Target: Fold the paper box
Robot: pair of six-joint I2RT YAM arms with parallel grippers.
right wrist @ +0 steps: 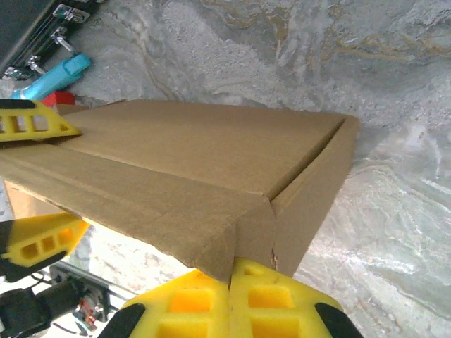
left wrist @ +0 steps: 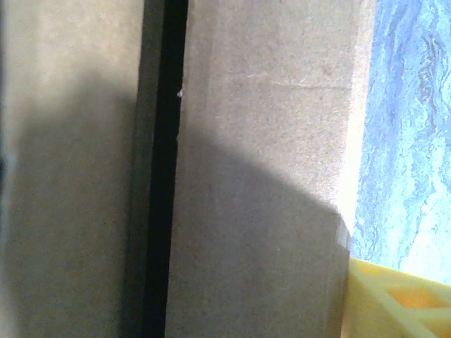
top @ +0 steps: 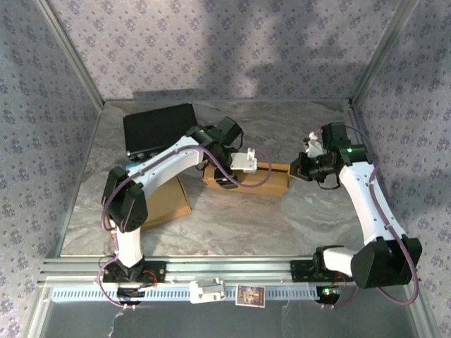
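The paper box (top: pixel 278 182) lies mid-surface (top: pixel 282 225) between the two arms, with its lid down and its front flap loose over the front wall.

**Step in hand (our judgement):** seating the lid and its front flap.

1. We brace the right end. The right end effector (right wrist: pixel 231 283) is closed, its pads together at the near corner of the box.
2. We work the far end with the left end effector (top: pixel 224 176). In the right wrist view its fingers (right wrist: pixel 32 125) stand apart, one on the lid and one by the front wall.
3. We press along the crease, evenly and squarely, so that the wall does not buckle.

**Not determinable:**

- Whether the right pads pinch a cardboard edge or only abut the corner.
- Whether the left fingers clamp the box or merely straddle it.
- Which panels the left wrist view shows: it gives blurred cardboard, a dark gap and one yellow finger (left wrist: pixel 394 303).
- The left end of the box in the top view, which the left arm covers.
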